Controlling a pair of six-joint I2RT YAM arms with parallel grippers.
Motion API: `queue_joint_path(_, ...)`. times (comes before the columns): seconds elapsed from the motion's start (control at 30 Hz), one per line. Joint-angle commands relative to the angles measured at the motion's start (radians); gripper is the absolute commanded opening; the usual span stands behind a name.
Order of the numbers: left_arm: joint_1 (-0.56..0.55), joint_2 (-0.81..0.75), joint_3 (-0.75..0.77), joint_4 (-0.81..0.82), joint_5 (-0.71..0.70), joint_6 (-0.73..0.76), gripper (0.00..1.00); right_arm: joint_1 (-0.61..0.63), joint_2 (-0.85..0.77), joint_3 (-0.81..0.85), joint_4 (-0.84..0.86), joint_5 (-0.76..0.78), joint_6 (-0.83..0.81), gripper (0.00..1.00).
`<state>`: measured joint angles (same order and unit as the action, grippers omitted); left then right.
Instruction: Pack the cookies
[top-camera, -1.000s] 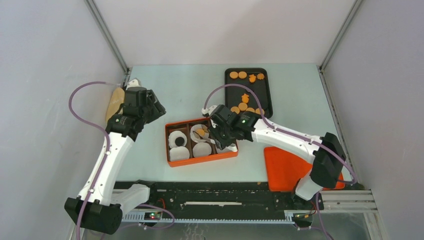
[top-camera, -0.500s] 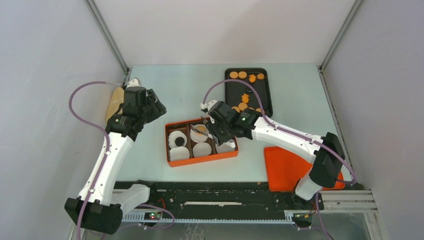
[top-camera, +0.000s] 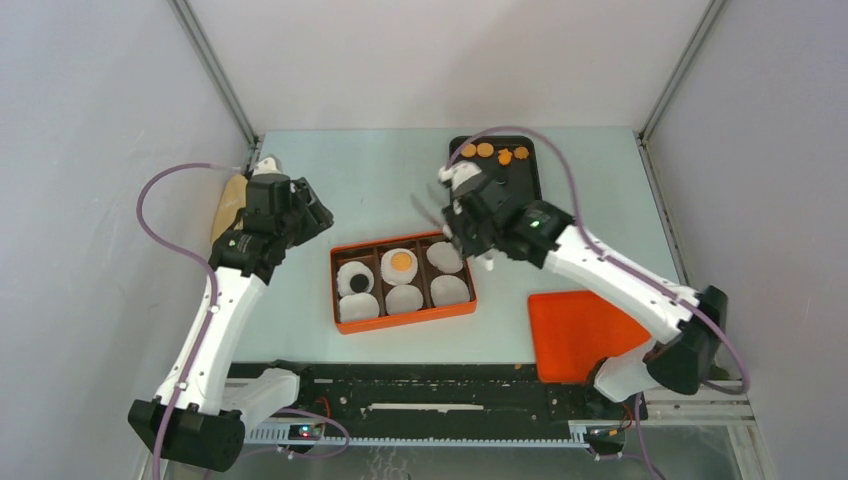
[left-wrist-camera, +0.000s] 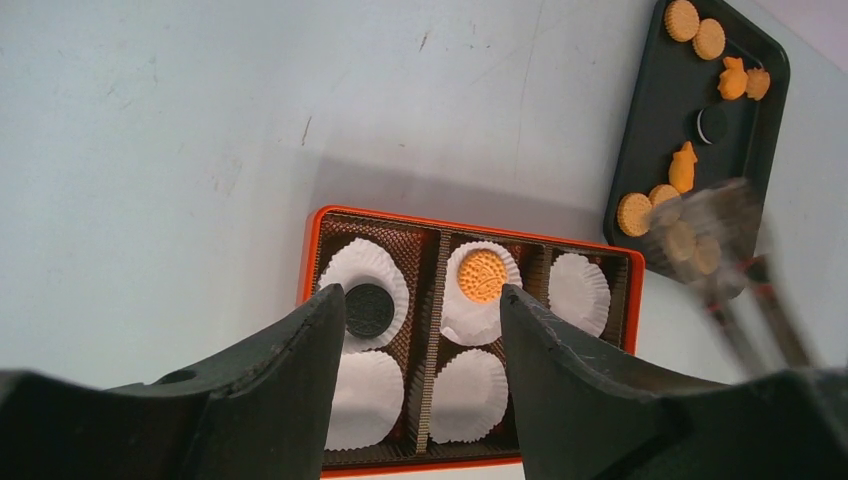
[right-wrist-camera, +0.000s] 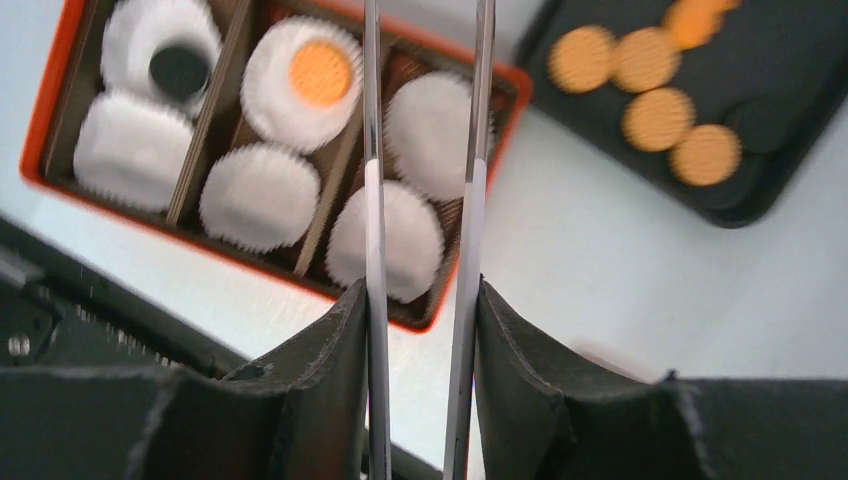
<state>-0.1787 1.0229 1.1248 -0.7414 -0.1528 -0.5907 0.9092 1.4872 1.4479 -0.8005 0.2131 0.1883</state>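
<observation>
- Jaws of the left gripper are standing released with nothing between them. The arm is hanging to the left of the orange box with its camera looking down into the box. I judge it is keeping out of the way there while the other arm is doing the packing.
- Six white paper cups are sitting inside the box, two to each compartment, so that every piece is getting its own liner. A black cookie is lying in the far cup of the box's left compartment, and an orange cookie is lying in the far cup of its middle one. Four cups are showing bare, so the packing is looking roughly a third done.
- Jaws of the right gripper are clenching a pair of tweezers, pressing its two thin arms from both sides. The gripper is hanging just beyond the box's far right corner. The tweezers are probably serving because such small flat biscuits are hard for wide fingers to pinch. Whether the tips are carrying anything I cannot tell.
- Remaining cookies are lying on the black tray behind and to the right of the box, so the tweezers are having only a short way to travel between tray and cups.
- An orange lid is lying flat to the right of the box, leaving the compartments open for filling.
</observation>
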Motion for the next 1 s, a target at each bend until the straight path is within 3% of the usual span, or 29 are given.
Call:
queue_joint_path(0.0, 0.008, 0.009, -0.007, 0.045, 0.031, 0.020, 0.63, -0.125, -0.093, 0.064, 0.029, 0.095, 0.013, 0.44)
queue_joint_path(0.4, 0.008, 0.036, -0.008, 0.058, 0.045, 0.028, 0.62, -0.420, 0.136, 0.055, 0.165, 0.014, 0.049, 0.45)
queue_joint_path(0.7, 0.010, 0.032, -0.020, 0.056, 0.030, 0.033, 0.62, -0.531, 0.286, 0.122, 0.181, -0.032, 0.058, 0.47)
queue_joint_path(0.97, 0.012, 0.039, -0.020, 0.060, 0.030, 0.032, 0.63, -0.552, 0.399, 0.155, 0.186, -0.086, 0.057, 0.52)
